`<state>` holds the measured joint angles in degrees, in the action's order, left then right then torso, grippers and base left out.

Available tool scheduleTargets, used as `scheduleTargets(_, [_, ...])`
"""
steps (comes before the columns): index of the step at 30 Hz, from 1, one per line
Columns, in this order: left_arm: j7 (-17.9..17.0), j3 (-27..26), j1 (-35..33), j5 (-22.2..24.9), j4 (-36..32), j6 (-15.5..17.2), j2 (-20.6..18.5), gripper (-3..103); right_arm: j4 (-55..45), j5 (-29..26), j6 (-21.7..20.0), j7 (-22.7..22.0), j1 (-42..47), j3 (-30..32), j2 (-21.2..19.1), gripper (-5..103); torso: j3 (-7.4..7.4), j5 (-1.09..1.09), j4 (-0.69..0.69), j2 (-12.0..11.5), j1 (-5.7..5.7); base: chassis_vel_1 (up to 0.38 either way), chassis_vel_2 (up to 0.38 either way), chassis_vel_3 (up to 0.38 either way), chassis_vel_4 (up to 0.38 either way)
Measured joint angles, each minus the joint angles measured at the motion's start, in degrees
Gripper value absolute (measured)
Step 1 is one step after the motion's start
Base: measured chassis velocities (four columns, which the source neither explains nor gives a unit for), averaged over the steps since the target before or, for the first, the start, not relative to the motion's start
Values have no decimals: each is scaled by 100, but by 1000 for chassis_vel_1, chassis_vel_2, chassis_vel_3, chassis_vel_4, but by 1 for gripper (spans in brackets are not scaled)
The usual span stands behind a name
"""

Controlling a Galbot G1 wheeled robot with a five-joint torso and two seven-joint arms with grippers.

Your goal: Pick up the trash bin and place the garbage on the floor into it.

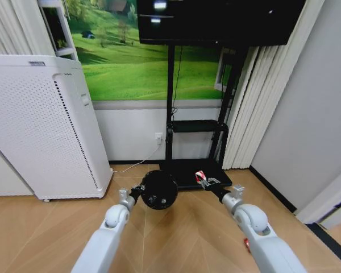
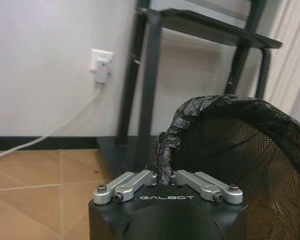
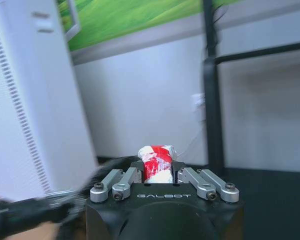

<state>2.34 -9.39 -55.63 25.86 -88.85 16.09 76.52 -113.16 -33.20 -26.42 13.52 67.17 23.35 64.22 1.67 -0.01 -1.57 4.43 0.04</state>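
Holding the small round black mesh trash bin (image 1: 158, 190) by its rim, the left hand (image 1: 137, 192) is shut tight on the bunched black liner; the left wrist view shows its fingers (image 2: 131, 183) pinched onto the liner fold at the bin (image 2: 240, 150) edge. Bin is lifted off the light tan herringbone wood floor (image 1: 182, 227), tipped with its mouth facing back toward the robot, sitting centre-left in front of the black TV stand base (image 1: 193, 173).

Right hand (image 1: 207, 183) is right of the bin, near it but apart, raised over the stand base. It is closed on a crumpled red-and-white scrap (image 1: 200, 176); the right wrist view shows the scrap (image 3: 156, 162) wedged upright between the fingers (image 3: 121, 184), sticking up above them.

Small red piece (image 1: 246, 244) lies on the floor near right, just beside the right forearm, partly hidden by it.

Tall white perforated appliance (image 1: 42, 128) stands far left against the wall. White cable (image 1: 137, 161) runs along the floor from a wall outlet (image 1: 158, 137) behind the bin.
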Motion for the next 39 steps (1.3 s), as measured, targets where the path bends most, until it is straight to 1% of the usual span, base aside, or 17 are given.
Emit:
scheduleTargets(2, [-69,231,105,-2,50,-2,99,4,174,290,122,16,-37,-390,6,27,0,0,0,0,0,0,0,0,0])
scheduleTargets(7, [-110,366,175,-2,60,2,169,4,585,747,274,-189,-126,-687,133,25,0,2,-1,0,0,0,0,0,0])
scheduleTargets(10, [-113,382,173,-2,50,14,163,4,752,849,328,-262,-189,-717,164,36,0,1,0,0,0,0,0,0,0])
scheduleTargets(12, [-102,382,169,-7,57,15,158,4,784,868,365,-257,-216,-695,133,47,0,1,1,0,0,0,0,0,0])
scheduleTargets(13, [-102,382,169,-7,57,15,158,4,784,868,365,-257,-216,-695,133,47,0,1,1,0,0,0,0,0,0])
scheduleTargets(15, [-73,384,180,-51,121,15,188,4,757,786,366,-255,-220,-657,91,57,0,1,0,0,0,0,0,0,0])
scheduleTargets(16, [-73,384,180,-51,121,15,188,4,757,786,366,-255,-220,-657,91,57,0,1,0,0,0,0,0,0,0])
scheduleTargets(19, [-65,381,211,-56,123,15,235,4,571,712,371,-314,-160,-505,57,73,0,1,-1,0,0,0,0,0,0])
scheduleTargets(20, [-65,381,211,-56,123,15,235,4,571,712,371,-314,-160,-505,57,73,0,1,-1,0,0,0,0,0,0])
scheduleTargets(21, [-70,364,204,-59,96,15,226,4,470,647,373,-412,-119,-410,55,73,0,1,-1,0,0,0,0,0,0])
scheduleTargets(22, [-74,308,161,-71,25,15,186,4,303,521,377,-660,-63,-266,41,85,0,0,-2,0,0,0,0,0,0])
scheduleTargets(23, [-74,308,161,-71,25,15,186,4,303,521,377,-660,-63,-266,41,85,0,0,-2,0,0,0,0,0,0])
scheduleTargets(24, [-74,249,106,-79,-47,15,132,4,179,408,378,-877,-15,-139,22,85,0,1,-1,0,0,0,0,0,0])
scheduleTargets(26, [-81,21,-106,-119,-272,23,-36,4,13,222,347,-1414,121,224,-23,95,0,-2,0,0,0,0,0,0,0])
scheduleTargets(30, [-53,-317,-356,-157,-534,27,-219,4,115,195,382,-1719,267,486,7,100,-1,0,1,0,0,0,0,0,0])
scheduleTargets(32, [-15,-630,-598,-132,-794,38,-419,4,429,297,561,-1825,501,703,161,100,0,0,2,0,0,0,0,0,0])
scheduleTargets(39, [38,-956,-797,7,-1197,88,-733,4,1083,368,795,-1440,829,935,378,100,-1,1,0,0,0,0,0,0,0])
